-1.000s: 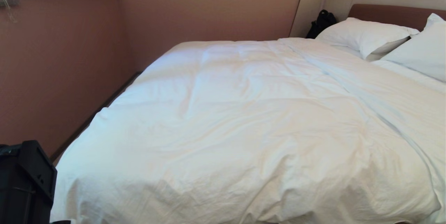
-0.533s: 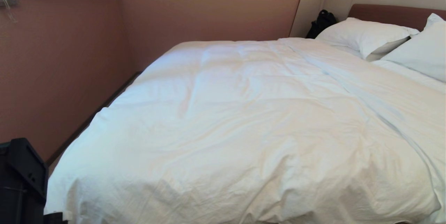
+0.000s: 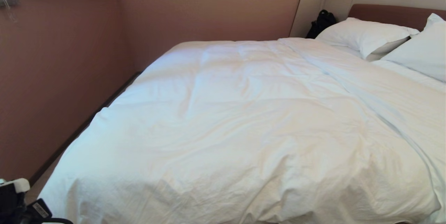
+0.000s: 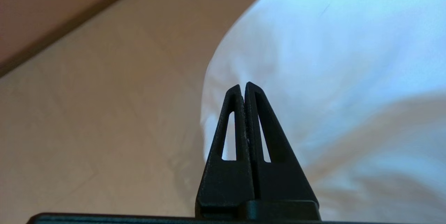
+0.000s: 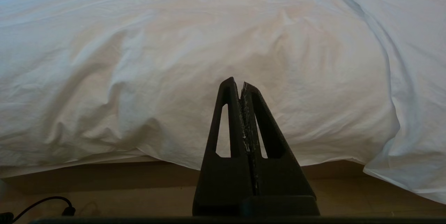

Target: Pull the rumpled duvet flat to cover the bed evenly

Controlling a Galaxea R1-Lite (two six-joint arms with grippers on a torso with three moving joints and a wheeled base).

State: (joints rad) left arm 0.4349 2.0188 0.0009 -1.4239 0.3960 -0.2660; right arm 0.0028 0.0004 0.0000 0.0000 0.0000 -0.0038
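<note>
The duvet [image 3: 251,126] lies spread over the bed [image 3: 393,13], softly creased, reaching from just below the pillows [image 3: 366,36] down over the foot edge and out to the side nearest the wall. The left gripper [image 4: 244,85], jaws pressed together and empty, hangs beside the duvet's corner over the floor [image 4: 104,112]. The right gripper [image 5: 241,82], jaws also pressed together, points at the duvet's hanging foot edge.

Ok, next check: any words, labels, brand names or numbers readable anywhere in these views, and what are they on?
No text can be read in any view.
Small white label on the left arm's hardware, bottom-left corner of the head view: dark print, too small to read.
Duvet, pillows, headboard, black bag: no print or logos visible.
</note>
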